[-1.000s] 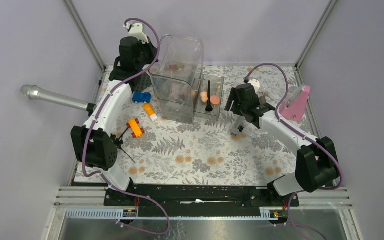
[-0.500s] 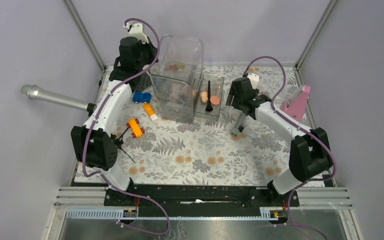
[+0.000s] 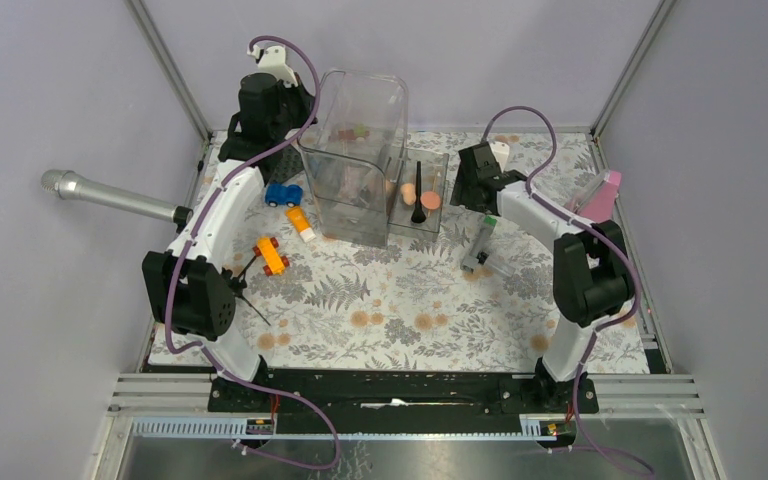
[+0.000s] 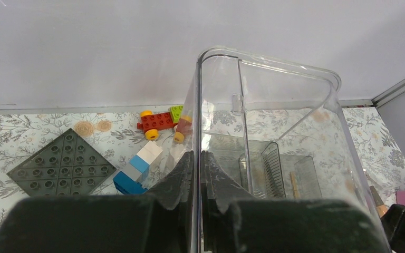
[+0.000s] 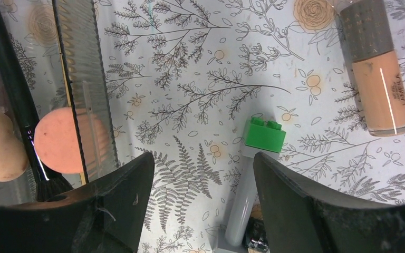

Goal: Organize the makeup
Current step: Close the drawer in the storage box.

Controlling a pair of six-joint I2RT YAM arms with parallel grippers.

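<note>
Right gripper [image 5: 200,168] has swung back toward the low clear tray [image 5: 84,79], jaws wide and empty. The grey tube [image 5: 242,205] lies just right of the tray. Descend astride the tube's middle, its 2 fingers clear of the tray wall. Left gripper [image 4: 196,158] pinches the tall bin [image 4: 269,63] left of the tray; open table lies nearward.

There is 1 coral disc [image 5: 60,139], 1 green-capped tube [image 5: 252,176], 1 foundation bottle [image 5: 377,68] and 1 microphone [image 3: 110,196].
</note>
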